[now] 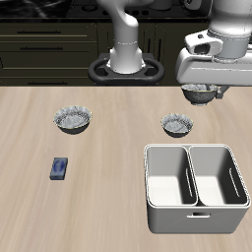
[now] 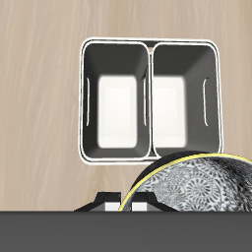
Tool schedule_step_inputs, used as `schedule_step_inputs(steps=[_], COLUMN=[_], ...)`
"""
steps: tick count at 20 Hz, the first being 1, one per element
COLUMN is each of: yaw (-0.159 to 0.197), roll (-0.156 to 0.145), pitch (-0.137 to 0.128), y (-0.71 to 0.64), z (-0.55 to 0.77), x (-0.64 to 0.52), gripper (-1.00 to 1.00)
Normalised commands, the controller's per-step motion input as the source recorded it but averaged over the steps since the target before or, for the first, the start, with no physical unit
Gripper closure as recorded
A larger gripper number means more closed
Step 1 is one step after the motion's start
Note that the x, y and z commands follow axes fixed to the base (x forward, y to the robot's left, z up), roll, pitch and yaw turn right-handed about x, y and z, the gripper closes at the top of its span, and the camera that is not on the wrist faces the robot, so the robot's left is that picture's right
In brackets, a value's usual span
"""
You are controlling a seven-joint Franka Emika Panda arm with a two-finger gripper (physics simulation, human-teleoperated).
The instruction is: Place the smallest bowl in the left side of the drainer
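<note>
3 speckled bowls show in the exterior view: a wide one (image 1: 73,120) far back on the bare wood table (image 1: 89,202), a mid-sized one (image 1: 177,124) just behind the drainer (image 1: 195,189), and the smallest bowl (image 1: 202,94), lifted off the table and pinched in the gripper (image 1: 203,91). In the wrist view that bowl (image 2: 197,187) fills the foreground above the tub (image 2: 150,96), whose 2 compartments hold nothing. A small blue block (image 1: 59,168) lies well apart, nearer the front edge

Even bright sim light, soft shadows inside drainer (image 1: 193,187), no blur
</note>
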Motion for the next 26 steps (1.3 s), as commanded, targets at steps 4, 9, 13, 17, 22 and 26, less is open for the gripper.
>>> schedule_step_inputs(steps=[4, 9, 13, 17, 22, 26], yaw=[-0.009, 0.014, -0.002, 0.014, 0.007, 0.002], roll=[0.026, 0.023, 0.011, 0.032, 0.026, 0.013], pitch=[0.007, 0.002, 0.016, 0.013, 0.018, 0.006], y=[0.19, 0.13, 0.06, 0.15, 0.06, -0.01], z=[-0.06, -0.07, -0.10, -0.11, -0.07, -0.09], x=[0.08, 0.04, 0.05, 0.06, 0.07, 0.10], gripper=[1.00, 1.00, 1.00, 1.00, 1.00, 1.00])
